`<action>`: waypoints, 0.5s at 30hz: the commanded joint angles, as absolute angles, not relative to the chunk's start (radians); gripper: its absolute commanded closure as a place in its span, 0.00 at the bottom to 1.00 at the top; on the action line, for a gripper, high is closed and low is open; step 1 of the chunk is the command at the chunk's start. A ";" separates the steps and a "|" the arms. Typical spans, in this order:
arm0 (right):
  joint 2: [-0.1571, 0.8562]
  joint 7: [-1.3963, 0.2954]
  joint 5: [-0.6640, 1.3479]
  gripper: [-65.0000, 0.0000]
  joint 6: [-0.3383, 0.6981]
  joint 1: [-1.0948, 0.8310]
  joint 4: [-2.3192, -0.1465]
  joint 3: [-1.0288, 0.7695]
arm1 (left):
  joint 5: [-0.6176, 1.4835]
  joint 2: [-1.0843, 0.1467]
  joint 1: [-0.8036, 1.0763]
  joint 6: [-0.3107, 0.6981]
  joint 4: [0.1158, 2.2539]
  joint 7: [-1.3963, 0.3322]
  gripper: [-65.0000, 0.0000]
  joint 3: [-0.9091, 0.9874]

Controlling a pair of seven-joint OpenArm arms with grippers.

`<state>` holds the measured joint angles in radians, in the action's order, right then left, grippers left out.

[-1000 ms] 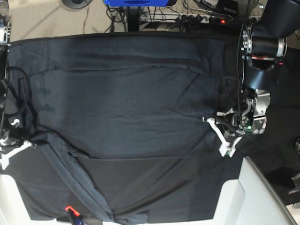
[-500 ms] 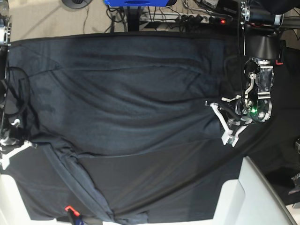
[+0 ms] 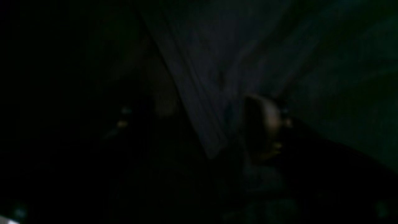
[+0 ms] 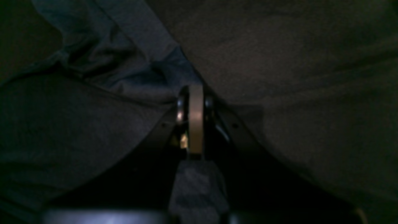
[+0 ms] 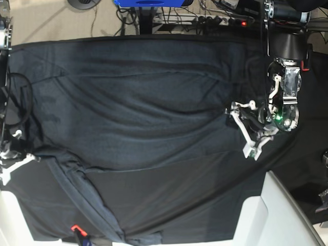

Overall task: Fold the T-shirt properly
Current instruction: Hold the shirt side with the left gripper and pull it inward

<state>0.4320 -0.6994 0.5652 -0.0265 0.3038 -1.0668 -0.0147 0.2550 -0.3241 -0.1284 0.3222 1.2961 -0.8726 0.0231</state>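
- Lying spread over most of the table (image 5: 302, 169), the shirt (image 5: 143, 118) was open and wrinkled, with one sleeve bunched at its near-left corner.
- The left claw (image 5: 247, 130) stood at the shirt's right edge with its fingers apart and nothing visibly between them.
- The right claw (image 4: 195, 119) was pinched closed on a fold of the shirt at that bunched corner.
- Doing this step well probably meant keeping that pinch firm and the cloth taut, so the fold would run straight.
- The left claw should likely take the right edge low, through the hem only, not the table cover.
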 commanded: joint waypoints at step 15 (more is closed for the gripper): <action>0.452 -0.700 0.565 0.99 -0.025 0.329 -1.084 -0.019 | 0.255 -0.349 -0.383 0.328 0.952 -0.780 0.52 0.194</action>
